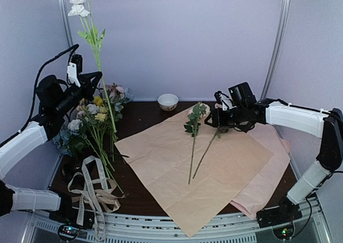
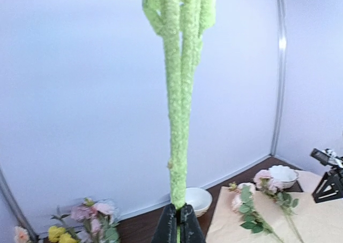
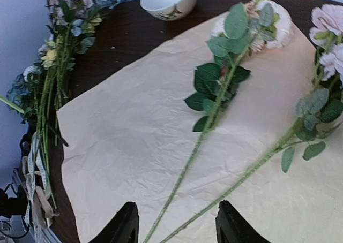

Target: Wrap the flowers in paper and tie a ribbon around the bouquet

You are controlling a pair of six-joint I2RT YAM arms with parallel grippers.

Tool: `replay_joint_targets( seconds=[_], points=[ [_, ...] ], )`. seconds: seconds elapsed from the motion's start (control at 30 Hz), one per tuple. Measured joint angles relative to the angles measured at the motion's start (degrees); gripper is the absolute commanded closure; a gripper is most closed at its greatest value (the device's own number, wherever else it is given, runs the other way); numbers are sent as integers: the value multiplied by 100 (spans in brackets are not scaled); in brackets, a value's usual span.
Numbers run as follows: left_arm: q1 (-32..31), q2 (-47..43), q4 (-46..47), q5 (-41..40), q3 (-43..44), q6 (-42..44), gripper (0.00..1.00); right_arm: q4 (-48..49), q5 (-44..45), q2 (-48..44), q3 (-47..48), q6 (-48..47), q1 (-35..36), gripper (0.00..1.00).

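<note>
Clamping flower [image 2: 177,120] upright: left pincer [image 2: 178,213] | right pincer [image 3: 177,219] parted, above flowers [image 3: 217,101] on paper [image 3: 123,146]

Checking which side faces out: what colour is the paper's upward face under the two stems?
Peach-tan, slightly crinkled; the paper shows best in the right wrist view.

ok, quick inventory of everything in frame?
paper: 1, peach-tan face up, table centre
pink sheet: 1, pale pink, under paper's right side
laid flowers: 2, pink blooms, on paper
loose flowers: bunch, mixed colours, table left
held flower: 1, white blooms, upright
bowls: 2, white, rear
ribbons: 2, cream lettered and tan, front left
table: dark brown
left gripper: shut on held flower
right gripper: open, over paper
</note>
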Motion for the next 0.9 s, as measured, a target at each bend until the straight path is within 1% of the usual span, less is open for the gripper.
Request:
replay_joint_targets(
  seconds=[0.07,0.2,0.27,0.3,0.37,0.43,0.53,0.63,0.7,0.77,0.9],
  points=[
    [-319,-13,42,37,59,-81,100,256,-219,-131,-9,-114,184,47],
    [-1427,118,339,236,149,-474,100,1012,-844,-415,87,-380,868,42],
    [-1958,376,702,398,264,-800,100,1567,-1217,-446,380,-452,1196,39],
    [-2157,518,872,474,323,-957,100,1589,-1226,-444,391,-457,1303,38],
    [-2476,839,1193,608,483,-1261,100,1954,-1375,-442,662,-474,1554,38],
    [-2697,1130,1379,702,654,-1482,100,2216,-1427,-415,890,-492,1692,40],
    [-2966,1493,1484,844,922,-1659,100,2540,-1447,-317,1182,-481,1766,48],
    [-3108,1644,1493,927,1047,-1757,100,2688,-1449,-205,1259,-422,1766,50],
    [-3119,1681,1491,940,1062,-1799,100,2712,-1460,-129,1259,-400,1766,56],
    [-3119,1744,1488,962,1078,-1851,100,2710,-1434,-79,1259,-393,1766,73],
    [-3130,1952,1469,979,1174,-1956,100,2677,-1416,-13,1261,-372,1792,100]
  ],
)
